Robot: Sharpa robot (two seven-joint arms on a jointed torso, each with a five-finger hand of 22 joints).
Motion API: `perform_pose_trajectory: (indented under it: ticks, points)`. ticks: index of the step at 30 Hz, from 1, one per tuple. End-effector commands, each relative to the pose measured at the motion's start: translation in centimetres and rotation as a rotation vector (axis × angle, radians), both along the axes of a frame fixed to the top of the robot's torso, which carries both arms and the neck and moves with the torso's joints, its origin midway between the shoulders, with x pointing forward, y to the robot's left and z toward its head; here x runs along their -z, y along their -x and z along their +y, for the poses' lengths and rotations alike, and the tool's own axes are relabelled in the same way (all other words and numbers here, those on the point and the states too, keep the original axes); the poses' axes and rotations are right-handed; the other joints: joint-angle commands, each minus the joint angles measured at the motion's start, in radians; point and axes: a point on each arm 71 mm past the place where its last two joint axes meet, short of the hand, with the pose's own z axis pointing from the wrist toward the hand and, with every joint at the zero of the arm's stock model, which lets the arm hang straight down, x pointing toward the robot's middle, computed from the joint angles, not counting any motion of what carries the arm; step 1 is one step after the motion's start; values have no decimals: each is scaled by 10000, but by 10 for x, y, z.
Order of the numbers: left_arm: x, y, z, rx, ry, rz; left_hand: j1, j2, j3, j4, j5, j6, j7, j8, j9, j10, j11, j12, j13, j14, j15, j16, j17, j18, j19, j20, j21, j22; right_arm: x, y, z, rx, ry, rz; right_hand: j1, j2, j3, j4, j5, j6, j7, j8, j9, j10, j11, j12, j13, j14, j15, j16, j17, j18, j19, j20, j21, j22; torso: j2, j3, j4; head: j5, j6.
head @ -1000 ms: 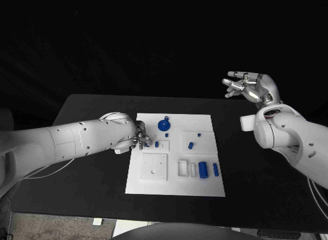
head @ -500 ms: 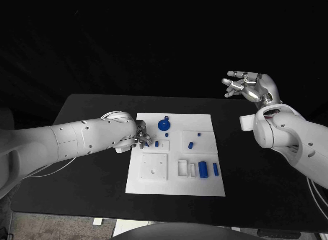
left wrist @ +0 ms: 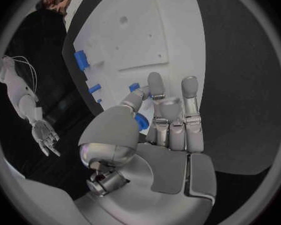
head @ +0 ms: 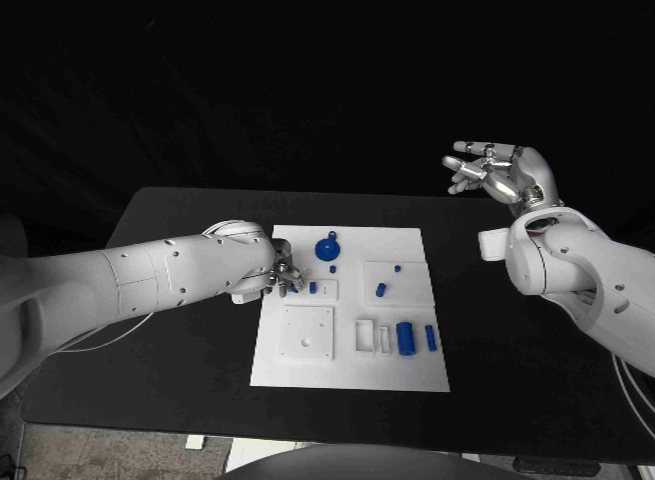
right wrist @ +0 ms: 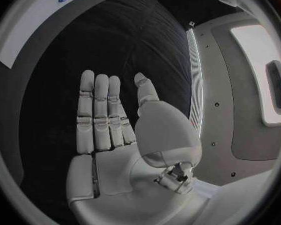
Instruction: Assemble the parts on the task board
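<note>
The white task board (head: pixel 345 375) lies in the middle of the black table. At its left edge my left hand (head: pixel 274 276) pinches a small blue part (left wrist: pixel 141 121) between thumb and fingers, low over the board (left wrist: pixel 165 20). Close by stand a small blue peg (head: pixel 313 288) and a round blue piece with a knob (head: pixel 329 250). Two more blue pegs (head: pixel 381 291) stand to the right of it. A blue cylinder (head: pixel 405 338) and a slimmer blue bar (head: pixel 431 339) lie near the front right. My right hand (head: pixel 500 176) is raised beyond the table's far right corner, fingers spread and holding nothing (right wrist: pixel 115 120).
A raised white square block (head: pixel 307 333) and a white rectangular slot (head: pixel 366 336) sit on the board's front half. The black table (head: pixel 169 380) runs bare to the left and right of the board.
</note>
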Motion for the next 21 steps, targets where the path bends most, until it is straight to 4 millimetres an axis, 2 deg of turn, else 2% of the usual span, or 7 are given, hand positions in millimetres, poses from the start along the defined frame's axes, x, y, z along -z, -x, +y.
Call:
perform_pose_trajectory:
  ticks: [1,14,18,21]
  points:
    - [8,6,-5,241,-23,500,-62,-9,496,-522,63,582,-578,67,-18,435,-38,40,13,54,-49,12,17,-9,74,-20,14,143,0,0,2,-172,7,-24,-30,87,43,-14,53,16,38,-28,-1,-56,-5,51,-14,-70,23,53,-17,-128,-49,-13,54,-9,-5,-5,0,-2,-3]
    - [8,7,-3,296,-140,532,-124,-29,495,-548,170,707,-625,128,-37,444,-69,208,-7,156,-51,139,282,12,116,-12,38,149,0,0,2,-171,8,-27,-30,86,43,-30,99,21,36,-27,-1,-54,-6,44,-22,-71,22,52,-21,-129,-58,-14,73,-26,-2,-10,3,7,-16]
    - [8,6,-4,270,-91,499,-194,10,388,-393,-135,840,-684,191,11,447,-66,353,-5,202,-55,185,420,1,137,-6,29,135,0,0,2,-168,8,-28,-30,86,43,-30,99,21,36,-27,-1,-54,-6,44,-22,-71,22,52,-21,-129,-58,-14,73,-26,-4,-8,4,9,-9]
    - [7,6,-4,228,-45,423,-119,-8,311,-262,-176,853,-694,171,102,446,-68,402,-63,210,-60,176,487,1,165,-8,-5,116,0,0,2,-172,6,-28,-33,88,44,-35,119,17,37,-27,-1,-53,-5,41,-25,-73,22,51,-22,-129,-60,-14,81,-31,-6,-7,-2,14,-4]
